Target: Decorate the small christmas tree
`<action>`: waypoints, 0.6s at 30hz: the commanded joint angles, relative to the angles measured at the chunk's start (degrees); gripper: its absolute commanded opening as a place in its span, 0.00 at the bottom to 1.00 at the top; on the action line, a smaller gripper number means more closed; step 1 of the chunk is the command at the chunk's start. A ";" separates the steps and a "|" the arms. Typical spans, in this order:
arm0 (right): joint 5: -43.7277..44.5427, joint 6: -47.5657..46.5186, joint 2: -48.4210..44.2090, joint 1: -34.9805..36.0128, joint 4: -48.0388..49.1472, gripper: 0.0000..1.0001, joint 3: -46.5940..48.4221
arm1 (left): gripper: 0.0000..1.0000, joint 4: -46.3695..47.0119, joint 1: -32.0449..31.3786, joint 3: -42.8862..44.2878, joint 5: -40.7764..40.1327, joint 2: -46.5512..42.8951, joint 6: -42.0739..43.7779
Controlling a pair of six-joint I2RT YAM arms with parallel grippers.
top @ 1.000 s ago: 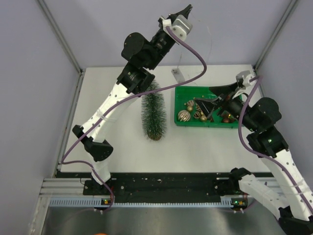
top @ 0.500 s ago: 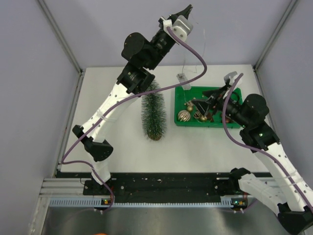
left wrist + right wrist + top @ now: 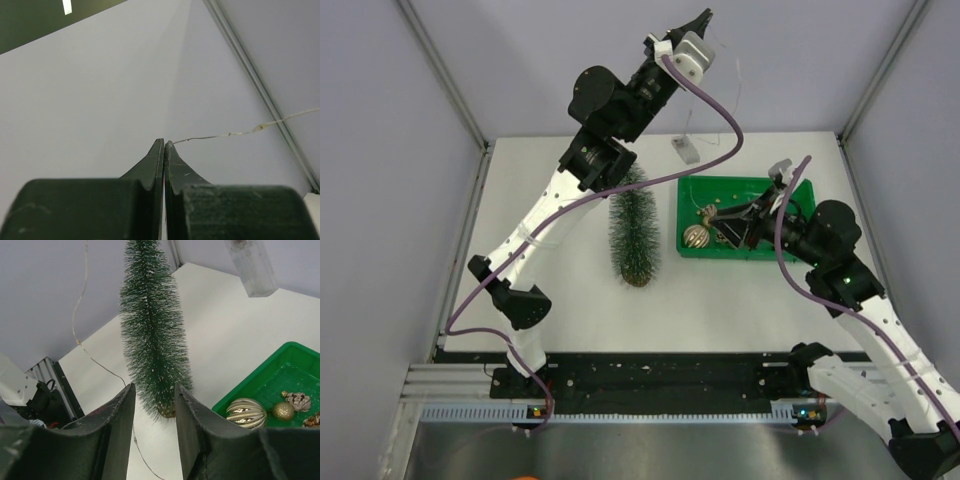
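Note:
The small christmas tree (image 3: pixel 636 235) stands upright on the white table, left of the green tray (image 3: pixel 760 190); the right wrist view shows it (image 3: pixel 152 340) beyond my fingers. My left gripper (image 3: pixel 704 17) is raised high at the back, shut on a thin light wire (image 3: pixel 240 133) that leaves its tips (image 3: pixel 164 142). A clear battery box (image 3: pixel 685 148) hangs on that wire behind the tray. My right gripper (image 3: pixel 725 222) hovers over the tray's left part, jaws partly apart with nothing between them (image 3: pixel 154 386). The wire (image 3: pixel 82 347) trails right of the tree.
A ribbed gold bauble (image 3: pixel 696 237), a small gold ball (image 3: pixel 283 411) and a pine cone (image 3: pixel 296 401) lie in the tray. Grey walls with metal posts enclose the table. The left arm's purple cable (image 3: pixel 715 105) loops above the tree.
My right gripper has swung left and down over the tray, and its jaws have narrowed. The hanging battery box has shifted slightly. The left arm has stayed still.

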 commanded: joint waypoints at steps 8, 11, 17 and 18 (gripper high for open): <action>8.10 1.70 -2.99 0.47 -1.26 0.69 -1.37 | 0.00 1.13 0.30 1.92 -0.53 -3.29 0.88; 13.57 2.05 -5.80 0.56 -3.03 0.75 -1.81 | 0.00 1.31 0.30 1.92 -0.36 -3.29 0.97; 17.60 2.66 -7.40 0.56 -6.80 0.77 -0.85 | 0.00 1.14 0.21 1.83 -0.10 -3.56 0.88; 19.53 2.67 -7.31 0.39 -7.85 0.77 -0.58 | 0.00 1.22 0.30 1.83 -0.18 -3.38 0.80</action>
